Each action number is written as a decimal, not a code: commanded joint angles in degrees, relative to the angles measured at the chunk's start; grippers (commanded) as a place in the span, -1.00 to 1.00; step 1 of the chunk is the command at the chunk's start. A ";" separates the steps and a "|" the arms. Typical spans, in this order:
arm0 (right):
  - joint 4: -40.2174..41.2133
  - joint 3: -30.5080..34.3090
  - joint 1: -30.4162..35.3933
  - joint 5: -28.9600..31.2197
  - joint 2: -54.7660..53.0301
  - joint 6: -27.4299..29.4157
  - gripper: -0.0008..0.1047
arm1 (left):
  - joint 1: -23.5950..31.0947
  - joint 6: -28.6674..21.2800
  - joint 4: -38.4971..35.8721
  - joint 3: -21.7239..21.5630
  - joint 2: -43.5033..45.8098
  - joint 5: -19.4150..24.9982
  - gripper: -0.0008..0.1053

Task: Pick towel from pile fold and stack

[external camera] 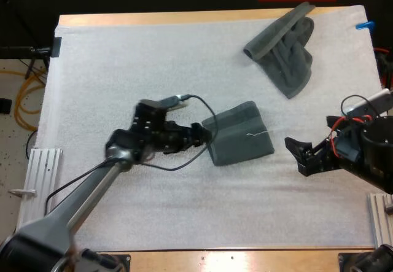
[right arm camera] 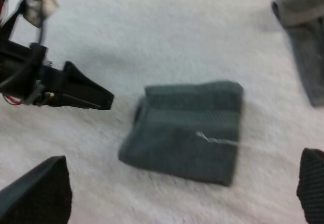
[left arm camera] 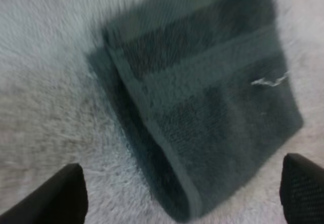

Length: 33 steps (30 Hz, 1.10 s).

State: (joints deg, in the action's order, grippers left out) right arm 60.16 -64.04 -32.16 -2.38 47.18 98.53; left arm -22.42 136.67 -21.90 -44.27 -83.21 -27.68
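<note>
On the white mat [external camera: 123, 69], one folded towel [external camera: 239, 134] lies done. The left gripper [external camera: 206, 134] and right gripper [external camera: 296, 156] sit beside it, fingers apart. The far crumpled towel [external camera: 285, 51] is left to do.

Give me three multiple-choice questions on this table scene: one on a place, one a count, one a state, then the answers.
1. Where does the folded towel lie?
A. In the middle of the mat, between the left gripper and the right gripper.
B. Held in the air.
C. At the mat's near left corner.
2. How many towels are on the mat?
A. One.
B. Two.
C. Four.
3. How are the left gripper's fingers?
A. Shut on the folded towel.
B. Shut on nothing.
C. Open.
Answers: 1 A, a gripper sits off each side of it. 2 B, the folded one plus the crumpled towel far right. 3 C, they stand apart, clear of the towel.
</note>
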 commanded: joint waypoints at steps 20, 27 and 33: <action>4.86 -0.46 -0.06 5.18 -0.73 2.01 0.67 | -5.63 14.00 5.51 -9.81 -19.28 -5.21 0.43; 4.86 -0.46 -0.06 5.18 -0.73 2.01 0.67 | -9.44 16.56 4.73 -13.54 -21.65 -5.47 0.43; 4.86 -0.46 -0.06 5.18 -0.73 2.01 0.67 | -11.40 16.56 1.32 -17.21 -23.71 -5.18 0.39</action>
State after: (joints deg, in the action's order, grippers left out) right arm 64.93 -64.04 -32.16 2.70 46.84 99.83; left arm -33.36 152.76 -19.82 -61.16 -106.30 -32.50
